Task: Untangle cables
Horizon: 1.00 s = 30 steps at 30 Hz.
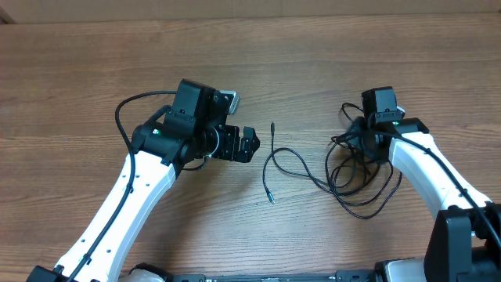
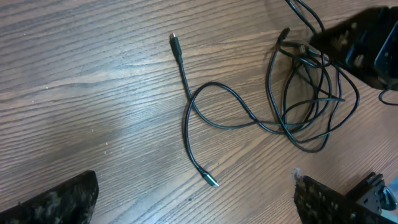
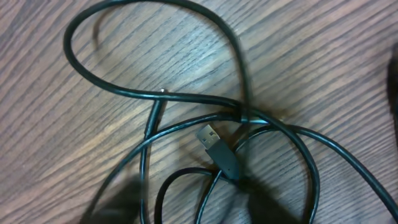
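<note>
The cables (image 3: 186,98) lie knotted on the table (image 1: 70,70) beneath the right gripper (image 1: 374,141), whose fingers we cannot make out. Two strands run out toward the left gripper (image 1: 248,144), its fingers spread wide. We should pin the knot and draw one strand's free plug (image 2: 211,181) outward slowly, watching for snags.

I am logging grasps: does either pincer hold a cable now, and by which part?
The left pincer is open and holds nothing. The right pincer sits over the cables; a hold cannot be told.
</note>
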Tool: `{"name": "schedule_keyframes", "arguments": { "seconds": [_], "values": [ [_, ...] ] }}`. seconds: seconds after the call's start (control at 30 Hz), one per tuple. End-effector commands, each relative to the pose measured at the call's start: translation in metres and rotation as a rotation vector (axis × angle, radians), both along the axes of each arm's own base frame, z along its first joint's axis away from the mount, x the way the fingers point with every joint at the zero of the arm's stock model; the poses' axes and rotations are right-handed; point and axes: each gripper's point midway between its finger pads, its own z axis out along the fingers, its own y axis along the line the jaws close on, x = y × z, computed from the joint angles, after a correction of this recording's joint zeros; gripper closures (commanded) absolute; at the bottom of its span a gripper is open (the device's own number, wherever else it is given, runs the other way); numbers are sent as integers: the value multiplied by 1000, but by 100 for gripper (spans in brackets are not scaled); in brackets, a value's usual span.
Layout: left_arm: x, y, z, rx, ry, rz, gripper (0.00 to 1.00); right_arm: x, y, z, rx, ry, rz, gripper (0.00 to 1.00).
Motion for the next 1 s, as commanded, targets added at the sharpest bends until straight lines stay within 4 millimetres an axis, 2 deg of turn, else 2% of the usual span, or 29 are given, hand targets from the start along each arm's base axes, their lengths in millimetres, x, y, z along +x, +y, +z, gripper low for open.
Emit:
{"name": "schedule_keyframes", "arguments": {
  "seconds": [0.0,0.03,0.07,0.37,0.4,0.43,0.5,0.53,0.6,0.77,0.97],
  "values": [
    [1,0,11,-12,-28,13,0,0,4,-2,47,-2,-46,87],
    [1,0,11,-12,-28,13,0,0,9,-2,79,-3,-47,95],
    [1,0,11,-12,-28,13,0,1,13,-2,102,-4,-40,96],
    [1,0,11,-12,-28,13,0,4,19,-1,153,-16,-73,96],
    [1,0,11,-12,-28,13,0,3,20,-1,156,-13,-71,92],
    [1,0,11,-12,-28,13,0,2,20,-1,158,-8,-71,77],
    [1,0,11,-12,-28,13,0,-2,19,-3,151,8,-74,32],
    [1,0,11,-12,-28,13,0,-3,18,-3,145,11,-76,26],
    [1,0,11,-12,-28,13,0,-4,15,-4,126,15,-82,22],
    [1,0,11,-12,-28,13,0,0,15,-4,126,-2,-82,22],
    [1,0,11,-12,-28,13,0,4,15,-26,145,-50,-110,25]
  ]
}}
